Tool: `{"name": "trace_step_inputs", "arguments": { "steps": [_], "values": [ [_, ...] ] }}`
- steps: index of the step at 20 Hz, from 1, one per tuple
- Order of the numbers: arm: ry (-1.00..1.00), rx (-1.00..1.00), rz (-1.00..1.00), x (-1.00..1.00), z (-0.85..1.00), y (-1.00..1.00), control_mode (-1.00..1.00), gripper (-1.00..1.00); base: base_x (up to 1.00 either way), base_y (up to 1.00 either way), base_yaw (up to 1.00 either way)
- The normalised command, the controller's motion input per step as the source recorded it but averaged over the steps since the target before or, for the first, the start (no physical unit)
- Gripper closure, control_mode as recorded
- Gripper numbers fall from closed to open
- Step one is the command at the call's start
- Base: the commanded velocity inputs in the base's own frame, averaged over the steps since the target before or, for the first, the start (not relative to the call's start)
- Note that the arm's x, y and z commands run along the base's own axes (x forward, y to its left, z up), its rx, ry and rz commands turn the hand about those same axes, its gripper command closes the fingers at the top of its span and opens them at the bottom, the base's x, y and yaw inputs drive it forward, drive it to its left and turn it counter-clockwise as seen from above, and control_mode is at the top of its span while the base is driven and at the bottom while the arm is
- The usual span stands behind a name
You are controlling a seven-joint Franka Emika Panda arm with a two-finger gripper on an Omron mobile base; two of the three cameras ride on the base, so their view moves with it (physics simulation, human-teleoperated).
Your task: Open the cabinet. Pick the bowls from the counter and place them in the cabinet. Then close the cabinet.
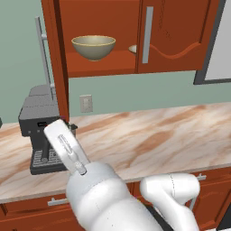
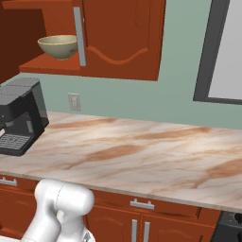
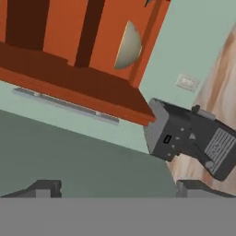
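The long beige-pink marble-patterned counter runs before a pale green wall, with a black coffee machine at its left end. Above, the red-brown wooden wall cabinet has its left door swung out; a deep tan ceramic bowl sits on its shelf, a second bowl's edge just beside the shut right door. My gripper hangs spread wide, grasping nothing.
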Motion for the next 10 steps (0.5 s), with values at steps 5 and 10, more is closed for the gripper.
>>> {"name": "trace_step_inputs", "arguments": {
  "steps": [5,10],
  "values": [
    [-0.19,0.0,-0.22,0.0,0.0,0.51,-1.0,-1.0,0.0,0.0,0.0],
    [-0.14,0.0,-0.14,0.02,0.0,0.18,-1.0,-1.0,0.0,0.0,0.0]
  ]
}}
